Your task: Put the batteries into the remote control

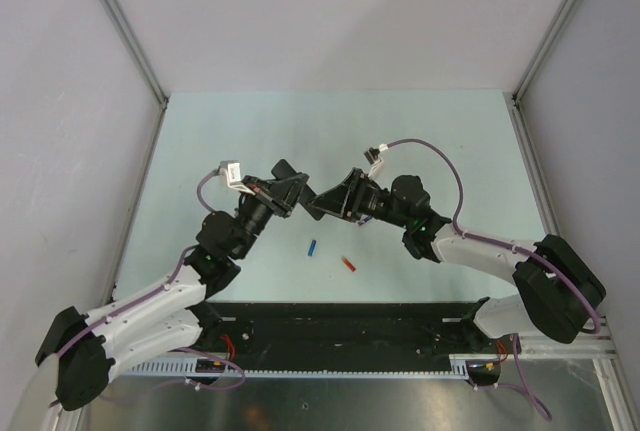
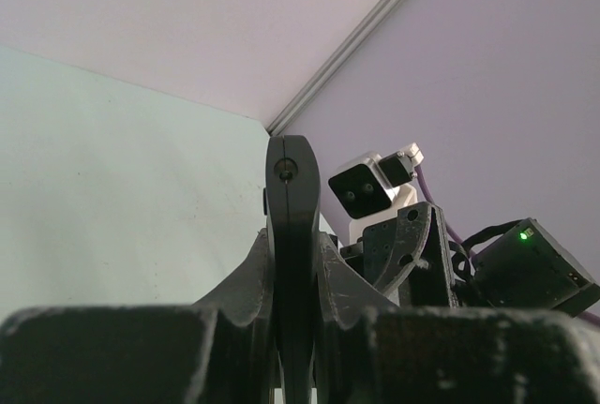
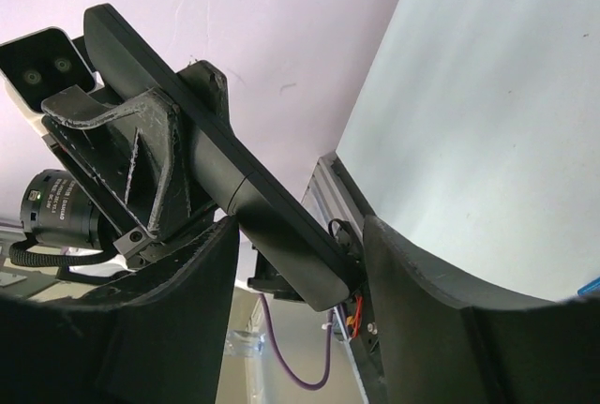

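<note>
The remote control [image 1: 305, 201] is a slim black bar held above the table between my two grippers. My left gripper [image 1: 290, 191] is shut on it; in the left wrist view the remote [image 2: 291, 216] stands edge-on, clamped between the fingers [image 2: 239, 282]. My right gripper [image 1: 332, 201] faces it from the right. In the right wrist view the remote [image 3: 216, 160] runs diagonally, and its near end lies between the fingers [image 3: 422, 301], which stand wide apart. A blue battery [image 1: 312, 247] and a red-orange battery [image 1: 349, 264] lie on the table below the grippers. Another item, likely a battery, shows partly from under my right gripper.
The pale green table [image 1: 450, 141] is fenced by grey walls and aluminium rails [image 1: 120, 26]. A black strip [image 1: 340, 336] runs along the near edge between the arm bases. Purple cables [image 1: 440, 156] loop over both wrists.
</note>
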You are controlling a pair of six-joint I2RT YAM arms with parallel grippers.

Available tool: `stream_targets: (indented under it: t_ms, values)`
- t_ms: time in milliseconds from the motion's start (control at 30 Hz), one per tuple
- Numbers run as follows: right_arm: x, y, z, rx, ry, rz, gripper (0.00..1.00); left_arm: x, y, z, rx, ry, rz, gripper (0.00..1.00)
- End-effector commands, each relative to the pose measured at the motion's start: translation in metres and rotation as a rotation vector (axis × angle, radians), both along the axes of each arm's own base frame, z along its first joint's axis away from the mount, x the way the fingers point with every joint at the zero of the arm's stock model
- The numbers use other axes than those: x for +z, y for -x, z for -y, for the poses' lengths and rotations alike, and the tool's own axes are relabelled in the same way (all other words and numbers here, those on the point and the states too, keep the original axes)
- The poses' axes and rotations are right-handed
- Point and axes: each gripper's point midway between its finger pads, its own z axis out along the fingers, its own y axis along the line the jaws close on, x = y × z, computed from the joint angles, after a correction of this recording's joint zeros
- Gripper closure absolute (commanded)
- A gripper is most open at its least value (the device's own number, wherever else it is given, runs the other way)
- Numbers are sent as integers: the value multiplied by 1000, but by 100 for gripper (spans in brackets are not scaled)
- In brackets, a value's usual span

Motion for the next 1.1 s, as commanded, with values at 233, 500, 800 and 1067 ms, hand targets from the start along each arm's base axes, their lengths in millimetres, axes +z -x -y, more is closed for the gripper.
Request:
stream_targets:
  t_ms: [233,500,800,1067]
  values:
    - [19,-3,-5,-6,-31,43,51,26,6,-6,14,48,72,100]
    - [20,-2,-6,0,-33,47,52,28,6,-7,17,58,72,100]
    - [31,-1,-4,3,-46,56,25,12,5,-1,-10,62,21,100]
    - [42,0,9,-37,5,96,2,0,3,5,-47,114,-61,100]
